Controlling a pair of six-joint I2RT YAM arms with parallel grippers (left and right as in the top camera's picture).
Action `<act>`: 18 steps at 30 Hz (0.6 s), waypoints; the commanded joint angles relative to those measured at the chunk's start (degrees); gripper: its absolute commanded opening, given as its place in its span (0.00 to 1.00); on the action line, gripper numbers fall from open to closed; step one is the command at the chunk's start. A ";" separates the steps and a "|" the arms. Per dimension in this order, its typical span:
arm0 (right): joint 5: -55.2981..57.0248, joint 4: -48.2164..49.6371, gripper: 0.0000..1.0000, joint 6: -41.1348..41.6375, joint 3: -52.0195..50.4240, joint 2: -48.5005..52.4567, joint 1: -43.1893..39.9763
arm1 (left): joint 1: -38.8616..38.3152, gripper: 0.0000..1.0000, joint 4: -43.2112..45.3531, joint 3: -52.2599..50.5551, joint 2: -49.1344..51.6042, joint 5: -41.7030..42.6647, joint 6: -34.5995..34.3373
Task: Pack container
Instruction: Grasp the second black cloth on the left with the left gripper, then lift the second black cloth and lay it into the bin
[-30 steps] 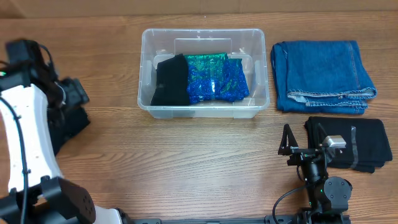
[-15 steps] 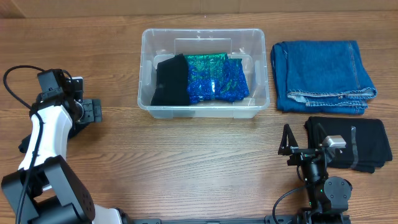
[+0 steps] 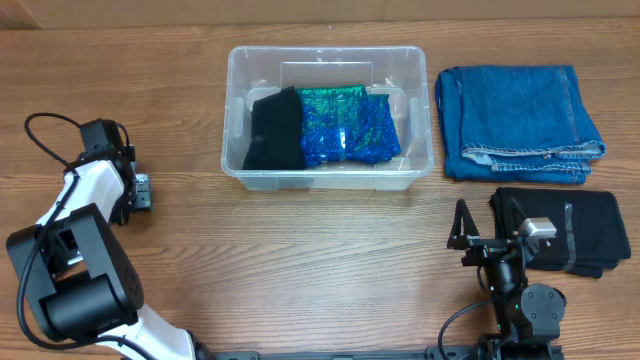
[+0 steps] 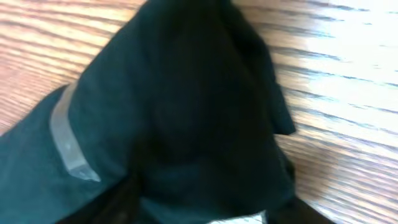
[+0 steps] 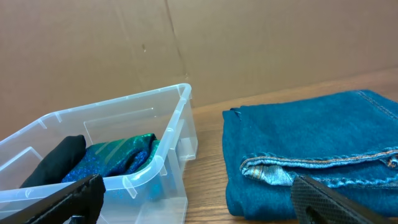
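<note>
While black cloth [image 4: 180,118] fills the left-wrist view, right jaws spread, left jaws unclear.

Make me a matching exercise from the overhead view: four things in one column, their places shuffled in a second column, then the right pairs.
Things
1. container
2. folded jeans
3. shiny blue-green cloth
4. black cloth with grey stripe

Places
A. back right, beside the container
B. front right, in front of the jeans
C. centre back, see-through
D. lying inside the container

Pairs: 1-C, 2-A, 3-D, 4-B
</note>
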 commanded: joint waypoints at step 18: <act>0.35 0.26 1.00 0.15 -0.61 -0.46 0.26 | -2.80 0.04 -43.30 58.18 2.25 37.00 -12.13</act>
